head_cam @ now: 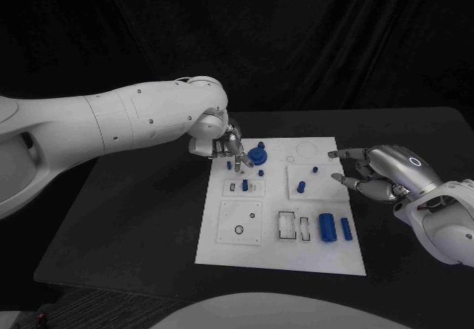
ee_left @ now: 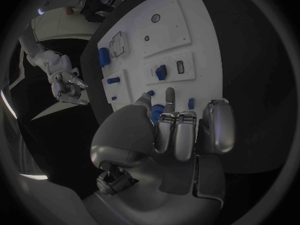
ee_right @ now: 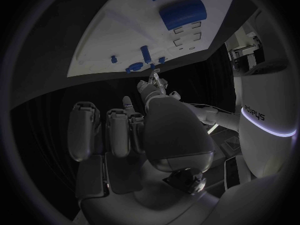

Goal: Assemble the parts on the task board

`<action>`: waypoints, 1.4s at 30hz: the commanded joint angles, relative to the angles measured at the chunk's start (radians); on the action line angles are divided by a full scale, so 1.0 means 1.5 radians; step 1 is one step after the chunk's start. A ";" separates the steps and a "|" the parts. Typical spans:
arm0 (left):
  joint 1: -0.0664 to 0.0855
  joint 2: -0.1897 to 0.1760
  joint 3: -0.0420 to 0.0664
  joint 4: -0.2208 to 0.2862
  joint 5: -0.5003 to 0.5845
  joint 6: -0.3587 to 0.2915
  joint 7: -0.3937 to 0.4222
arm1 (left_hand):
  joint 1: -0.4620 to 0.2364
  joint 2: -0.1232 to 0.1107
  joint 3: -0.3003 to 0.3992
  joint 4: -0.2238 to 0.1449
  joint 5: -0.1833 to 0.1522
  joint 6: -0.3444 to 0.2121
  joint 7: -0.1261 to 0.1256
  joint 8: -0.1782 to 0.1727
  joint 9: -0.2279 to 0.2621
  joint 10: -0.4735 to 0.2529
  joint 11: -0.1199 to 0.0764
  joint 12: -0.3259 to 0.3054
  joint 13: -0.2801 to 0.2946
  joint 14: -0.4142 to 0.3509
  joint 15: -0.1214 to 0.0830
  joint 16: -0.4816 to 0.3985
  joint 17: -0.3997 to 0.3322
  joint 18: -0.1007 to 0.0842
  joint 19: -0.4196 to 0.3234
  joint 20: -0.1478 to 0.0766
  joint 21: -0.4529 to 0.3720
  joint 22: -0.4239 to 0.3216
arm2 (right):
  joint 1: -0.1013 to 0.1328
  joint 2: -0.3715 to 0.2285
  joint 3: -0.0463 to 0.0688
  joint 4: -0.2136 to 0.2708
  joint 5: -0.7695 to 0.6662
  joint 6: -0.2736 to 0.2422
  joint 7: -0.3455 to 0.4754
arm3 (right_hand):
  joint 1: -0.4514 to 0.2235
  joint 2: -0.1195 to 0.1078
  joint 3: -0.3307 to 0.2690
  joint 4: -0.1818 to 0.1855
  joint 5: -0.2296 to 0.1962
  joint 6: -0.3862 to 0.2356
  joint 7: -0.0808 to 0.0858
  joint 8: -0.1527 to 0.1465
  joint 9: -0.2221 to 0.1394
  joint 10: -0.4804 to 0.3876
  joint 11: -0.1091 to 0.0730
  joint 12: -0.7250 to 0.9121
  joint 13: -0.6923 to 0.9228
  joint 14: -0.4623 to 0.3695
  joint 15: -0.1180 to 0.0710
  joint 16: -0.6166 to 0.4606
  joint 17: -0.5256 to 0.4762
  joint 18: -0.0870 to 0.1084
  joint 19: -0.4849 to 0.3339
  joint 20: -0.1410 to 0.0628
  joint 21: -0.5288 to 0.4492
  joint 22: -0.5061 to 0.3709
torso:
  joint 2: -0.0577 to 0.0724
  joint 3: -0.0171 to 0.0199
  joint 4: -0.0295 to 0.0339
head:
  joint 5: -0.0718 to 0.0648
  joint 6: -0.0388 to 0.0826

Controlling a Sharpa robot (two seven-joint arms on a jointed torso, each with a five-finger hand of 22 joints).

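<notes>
From the head view, the white task board (head_cam: 237,236) lies in the middle of the black counter (head_cam: 138,219), its long side running from the far edge toward the near edge. The left robot hand (head_cam: 225,145) hangs over the board's far left corner with its fingers pointing down beside a round blue part (head_cam: 259,155); whether it has hold of anything cannot be told here. Smaller blue parts (head_cam: 244,185) stand just nearer on the board, and two blue cylinders (head_cam: 335,227) lie side by side near the board's near right corner. The right robot hand (head_cam: 380,175) hovers over the counter just off the board's right edge, fingers spread and curved, gripping nothing.

In the left wrist view, the left robot hand (ee_left: 181,130) has its fingers held close together and stretched toward the task board (ee_left: 200,50), with one fingertip (ee_left: 169,92) reaching among the small blue parts (ee_left: 160,72). Its grasp is hidden, so I cannot tell whether it holds a piece.

In the right wrist view, the right robot hand (ee_right: 125,130) is loosely open and bare, apart from the task board (ee_right: 106,40), on which the two blue cylinders (ee_right: 181,12) lie.
</notes>
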 commanded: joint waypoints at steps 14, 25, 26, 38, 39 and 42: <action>-0.029 0.020 0.000 -0.018 0.006 0.029 -0.027 | 0.014 0.010 0.005 -0.019 0.038 0.019 0.001 -0.026 -0.035 0.069 0.005 0.002 0.176 0.070 0.004 0.002 0.176 -0.004 -0.001 0.004 -0.004 0.120 | -0.002 -0.005 0.000 0.007 0.004 -0.007 -0.003 | -0.007 0.004 0.004 0.003 0.004 0.013 0.002 0.000 0.001 0.071 0.005 0.004 0.175 0.056 0.005 0.002 0.095 -0.009 0.023 0.004 0.003 0.140 | -0.002 0.0006 -0.0001 | 0.000 -0.006; -0.036 0.020 0.000 -0.014 0.006 0.036 -0.029 | 0.024 0.009 0.016 -0.036 0.071 0.042 -0.005 -0.033 -0.054 0.069 0.000 0.002 0.176 0.070 0.000 0.002 0.176 -0.006 0.006 0.001 0.006 0.123 | -0.002 -0.006 0.000 0.006 0.004 -0.006 -0.004 | -0.007 0.004 0.004 0.003 0.005 0.018 0.003 0.001 0.001 0.071 0.006 0.004 0.175 0.056 0.005 0.002 0.094 -0.009 0.023 0.004 0.003 0.140 | -0.001 0.0002 0.0004 | 0.002 -0.009; -0.037 0.020 0.000 -0.014 0.006 0.035 -0.028 | 0.024 0.009 0.016 -0.036 0.071 0.042 -0.005 -0.033 -0.054 0.069 0.000 0.002 0.176 0.070 0.000 0.002 0.176 -0.006 0.006 0.001 0.006 0.123 | -0.002 -0.006 0.000 0.006 0.004 -0.006 -0.004 | -0.007 0.004 0.004 0.003 0.005 0.018 0.003 0.001 0.001 0.071 0.006 0.004 0.175 0.056 0.005 0.002 0.094 -0.009 0.023 0.004 0.003 0.140 | -0.002 0.0002 0.0006 | 0.002 -0.010; -0.042 0.023 0.000 -0.013 0.006 0.029 -0.017 | 0.028 0.010 0.023 -0.043 0.089 0.049 -0.007 -0.037 -0.062 0.069 -0.002 0.002 0.176 0.070 -0.002 0.002 0.176 -0.006 0.006 -0.001 0.006 0.123 | -0.003 -0.006 0.000 0.006 0.004 -0.006 -0.005 | -0.007 0.004 0.004 0.003 0.005 0.021 0.003 0.001 0.001 0.071 0.006 0.004 0.175 0.056 0.005 0.001 0.093 -0.009 0.022 0.004 0.003 0.140 | -0.002 0.0005 0.0004 | 0.003 -0.017; -0.042 0.023 0.000 -0.013 0.006 0.028 -0.016 | 0.029 0.010 0.025 -0.045 0.094 0.051 -0.007 -0.037 -0.063 0.069 -0.002 0.002 0.176 0.070 -0.003 0.002 0.176 -0.006 0.007 -0.001 0.006 0.123 | -0.004 -0.006 0.000 0.005 0.004 -0.006 -0.005 | -0.007 0.004 0.005 0.003 0.006 0.021 0.003 0.001 0.001 0.071 0.006 0.004 0.175 0.056 0.005 0.001 0.094 -0.009 0.022 0.004 0.003 0.140 | -0.002 0.0005 0.0006 | 0.002 -0.018; -0.043 0.023 0.000 -0.013 0.006 0.026 -0.014 | 0.032 0.009 0.028 -0.050 0.103 0.053 -0.008 -0.039 -0.066 0.069 -0.003 0.002 0.176 0.070 -0.003 0.002 0.176 -0.006 0.008 -0.002 0.007 0.123 | -0.004 -0.006 0.000 0.005 0.004 -0.006 -0.005 | -0.007 0.004 0.005 0.003 0.006 0.021 0.003 0.001 0.001 0.071 0.006 0.004 0.175 0.056 0.005 0.001 0.094 -0.009 0.022 0.004 0.003 0.140 | -0.002 0.0004 0.0007 | 0.002 -0.018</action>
